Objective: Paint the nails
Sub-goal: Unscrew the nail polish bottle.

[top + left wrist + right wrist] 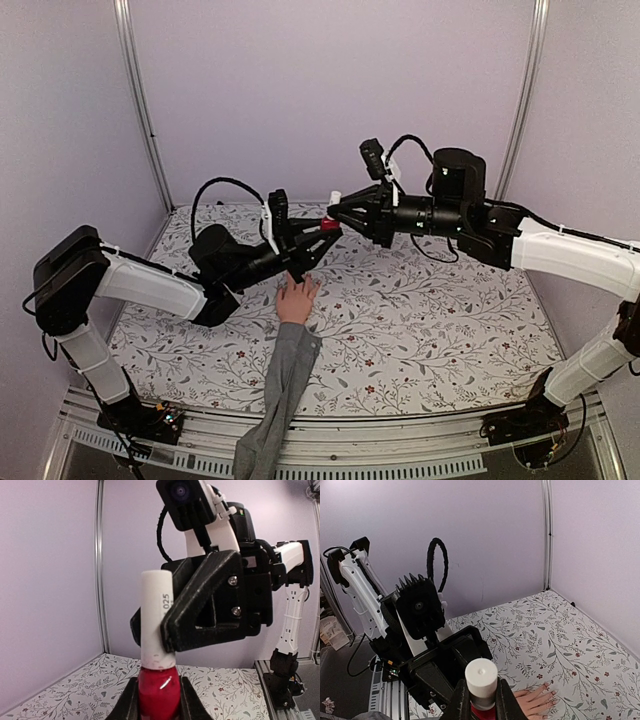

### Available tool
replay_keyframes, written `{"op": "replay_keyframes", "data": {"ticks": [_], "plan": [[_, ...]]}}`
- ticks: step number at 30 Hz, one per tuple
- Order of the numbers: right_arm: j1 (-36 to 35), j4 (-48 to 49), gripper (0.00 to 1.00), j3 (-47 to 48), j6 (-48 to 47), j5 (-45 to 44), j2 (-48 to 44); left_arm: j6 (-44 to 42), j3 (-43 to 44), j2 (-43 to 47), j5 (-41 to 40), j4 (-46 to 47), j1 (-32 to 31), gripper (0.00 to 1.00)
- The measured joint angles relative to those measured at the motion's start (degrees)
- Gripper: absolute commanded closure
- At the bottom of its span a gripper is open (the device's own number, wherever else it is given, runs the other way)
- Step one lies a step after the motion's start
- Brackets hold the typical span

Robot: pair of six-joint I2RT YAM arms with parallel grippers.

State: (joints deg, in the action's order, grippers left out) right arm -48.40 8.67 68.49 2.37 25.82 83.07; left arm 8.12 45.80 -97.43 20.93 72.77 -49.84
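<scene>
Gripping the red polish bottle (158, 694) in my left gripper (324, 233), I have both fingers pressed flat against its glass sides, and it stands upright in the air above the table (440, 320). My right gripper (337, 209) comes in from three o'clock in the overhead view, its jaws pinched narrow around the white cap (154, 611). The cap's base meets the bottle's shoulder, so cap and bottle sit together, one hand on each!

From my left wrist the cap rises straight toward twelve o'clock out of the bottle, with my right hand's black finger clamped across it from the three o'clock side.

The mannequin hand (296, 300) lies palm down on the flowered tabletop, just at six o'clock of the bottle in the overhead view, fingers spread toward twelve. Its grey sleeve (280, 390) trails off to six o'clock, over the near edge. From my right wrist the nails (551, 693) show at four o'clock of the cap, tiny and pale, too small to judge any polish.
</scene>
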Motion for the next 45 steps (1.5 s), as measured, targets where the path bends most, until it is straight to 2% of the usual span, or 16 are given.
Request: {"op": "replay_keyframes", "data": {"ticks": [4,12,15,21,24,30,45], "plan": [[-0.5,0.1,0.67,0.0,2.1,-2.4,0.0,-1.4,0.0,0.0,-1.7,-1.1,-0.7,1.00],[-0.8,2.9,0.67,0.0,6.9,-7.4,1.4,-4.0,0.0,0.0,-7.3,-4.2,-3.2,1.00],[-0.8,3.5,0.72,0.0,8.1,-7.8,2.5,-4.3,0.1,0.0,-8.7,-4.9,-3.2,1.00],[-0.9,4.2,1.00,0.0,8.8,-8.1,2.9,-4.5,0.7,0.0,-10.9,-6.0,-3.3,1.00],[-0.8,4.5,1.00,0.0,8.3,-7.5,2.9,-4.5,1.1,0.0,-11.1,-6.7,-3.4,1.00],[-0.5,4.7,1.00,-0.3,7.0,-5.2,2.9,-3.8,1.3,0.0,-7.7,-7.2,-2.6,1.00],[0.0,4.7,1.00,-0.3,1.5,4.9,1.9,2.6,1.9,-0.7,8.0,-3.6,0.2,1.00]]}}
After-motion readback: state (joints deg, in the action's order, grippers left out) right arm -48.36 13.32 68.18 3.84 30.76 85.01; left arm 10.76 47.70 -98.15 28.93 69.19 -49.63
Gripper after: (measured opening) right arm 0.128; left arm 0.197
